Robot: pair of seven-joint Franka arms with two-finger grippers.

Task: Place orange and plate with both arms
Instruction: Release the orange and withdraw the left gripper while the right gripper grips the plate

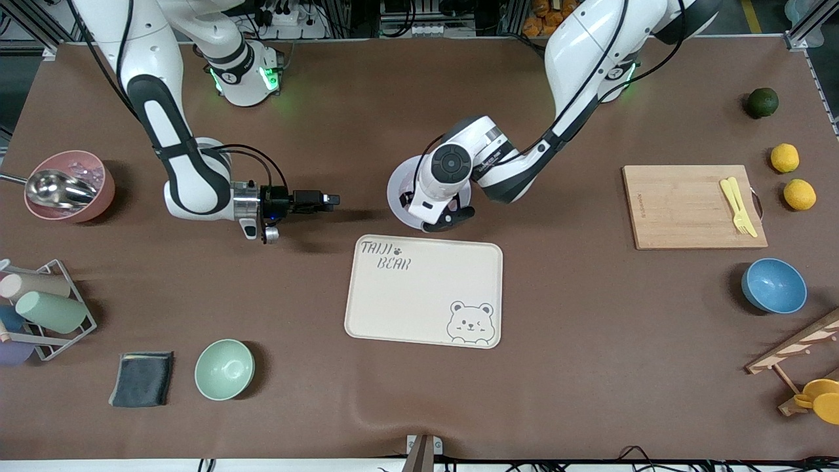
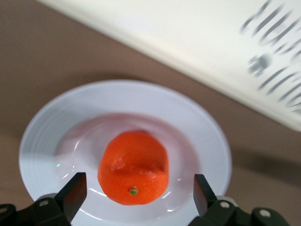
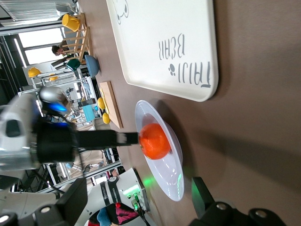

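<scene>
Your orange point(image 2: 133, 168) sits on the plate point(image 2: 202, 136); left end effector point(image 2: 137, 188) open around it, right end effector point(image 1: 326, 199) open nearby; tray point(image 1: 425, 290) unfilled.

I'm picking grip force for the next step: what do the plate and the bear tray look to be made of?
The plate looks like glazed ceramic or glossy melamine: its pale lavender-white surface shows sharp highlights and a reflection under the orange. The look leaves that open. The bear tray looks like matte cream plastic or a bamboo-fibre composite: flat, even colour, no glare, printed lettering and rounded moulded corners.
</scene>
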